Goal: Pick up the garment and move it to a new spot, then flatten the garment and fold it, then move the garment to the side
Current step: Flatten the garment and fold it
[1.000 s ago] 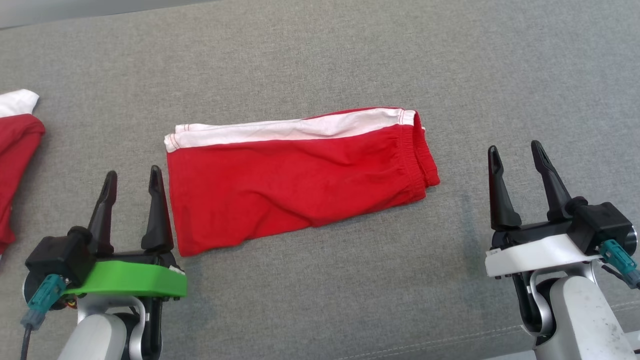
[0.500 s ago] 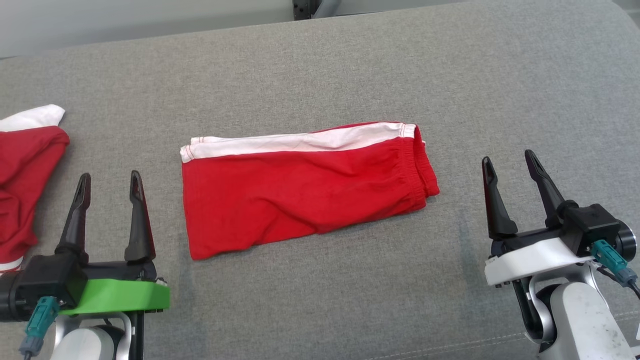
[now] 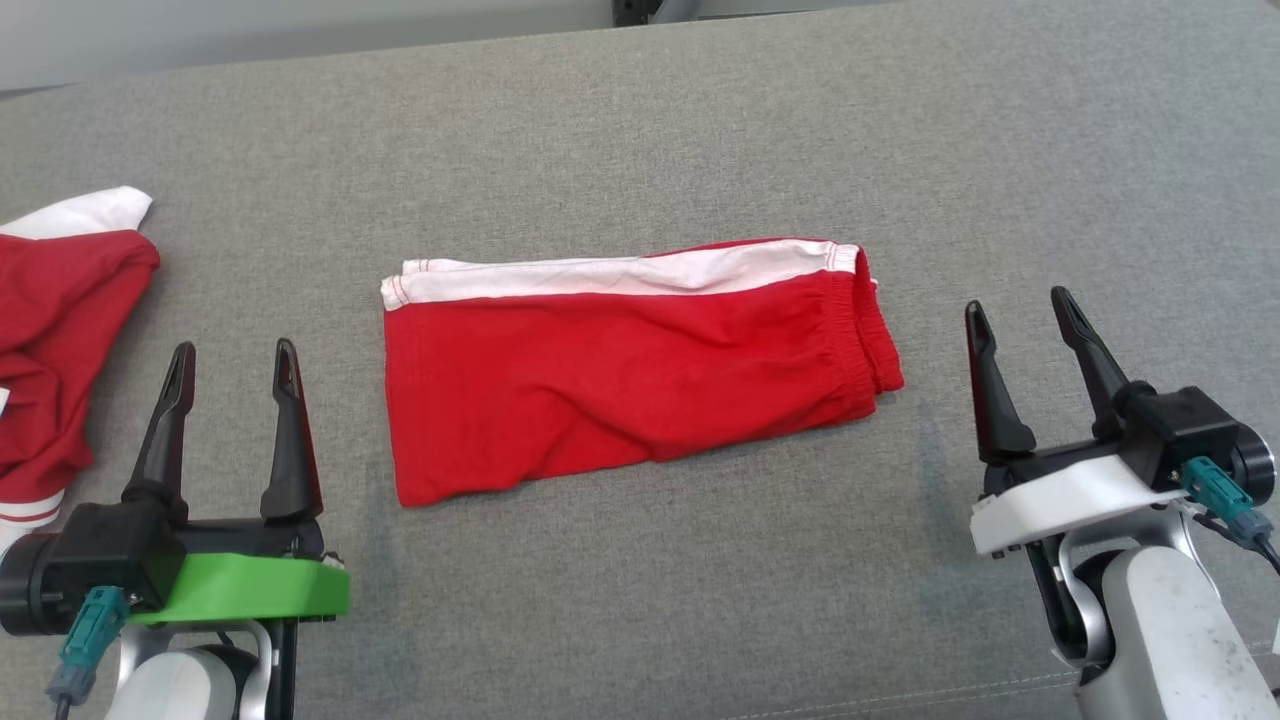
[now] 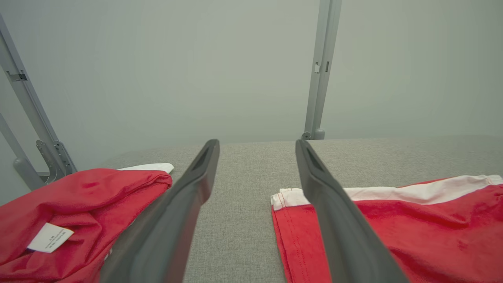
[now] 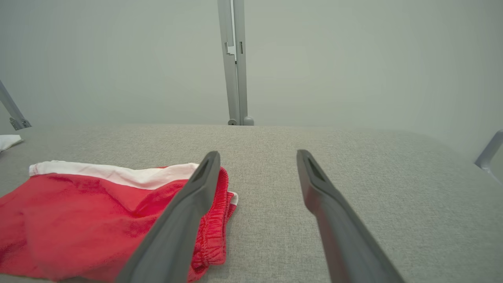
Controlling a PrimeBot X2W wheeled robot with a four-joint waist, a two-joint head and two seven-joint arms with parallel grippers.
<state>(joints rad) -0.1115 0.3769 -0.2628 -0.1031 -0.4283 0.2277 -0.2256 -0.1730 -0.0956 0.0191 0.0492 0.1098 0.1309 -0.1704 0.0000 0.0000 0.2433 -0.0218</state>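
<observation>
The folded garment (image 3: pixel 640 370), red shorts with a white band along the far edge, lies flat at the middle of the grey cushion (image 3: pixel 700 120), its waistband toward the cushion's right end. The left gripper (image 3: pixel 235 350) hovers over the cushion's near left part, fingers spread wide and holding nothing. The right gripper (image 3: pixel 1017 300) hovers over the near right part, equally wide and empty. A second red-and-white garment (image 3: pixel 60 340) lies crumpled at the cushion's left end.
</observation>
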